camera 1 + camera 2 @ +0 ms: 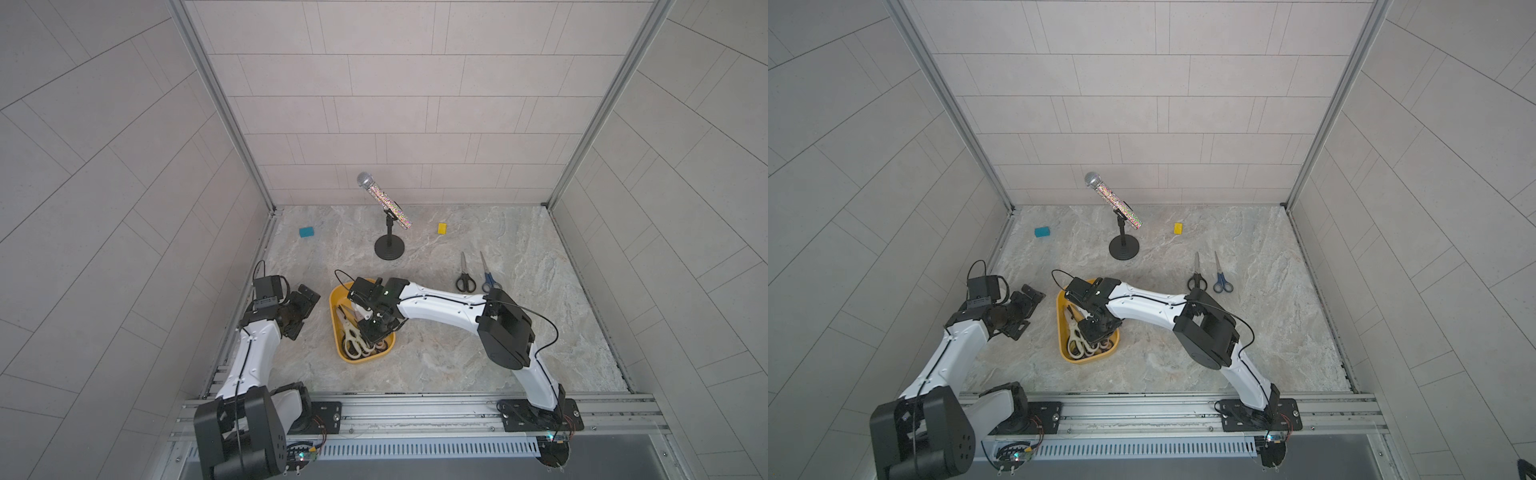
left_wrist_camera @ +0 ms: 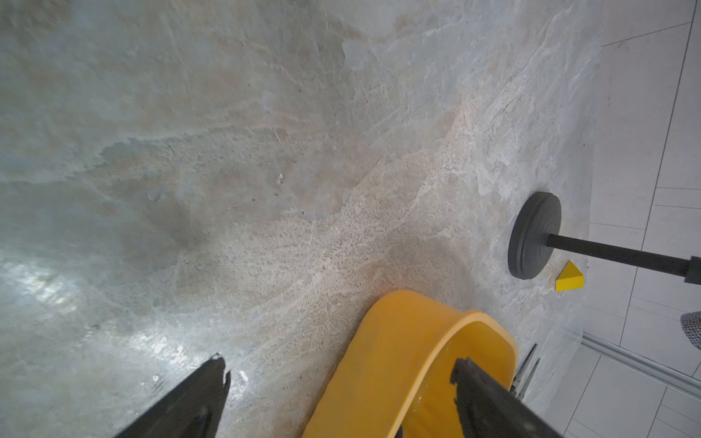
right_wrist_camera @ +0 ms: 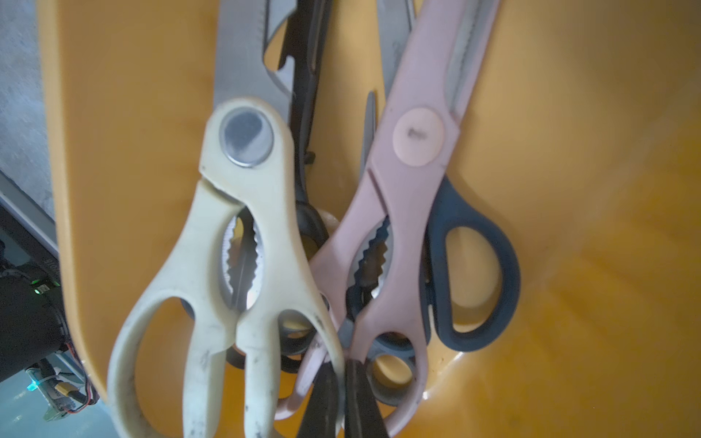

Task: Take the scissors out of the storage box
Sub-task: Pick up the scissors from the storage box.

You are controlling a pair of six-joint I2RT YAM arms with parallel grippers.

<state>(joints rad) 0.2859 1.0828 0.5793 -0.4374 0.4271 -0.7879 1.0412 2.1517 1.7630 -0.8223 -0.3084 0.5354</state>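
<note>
Black right fingers [image 3: 356, 402] clamp cream-handled steel scissors [image 3: 409, 182] in yellow plastic storage box [image 3: 588, 189], left fingers [image 2: 478, 394] apart; next I should lift cleanly.

Yellow storage box [image 1: 334, 320] upright, left of centre. Inside, overlapping, handles at near end: cream pair [image 3: 242, 265], pale pink pair [image 3: 409, 212], dark-handled pairs [image 3: 474, 265] underneath. 2 outside, far-right of it, closed, tips pointing far: black-handled pair [image 1: 465, 278], blue-handled pair [image 1: 490, 278].
</note>
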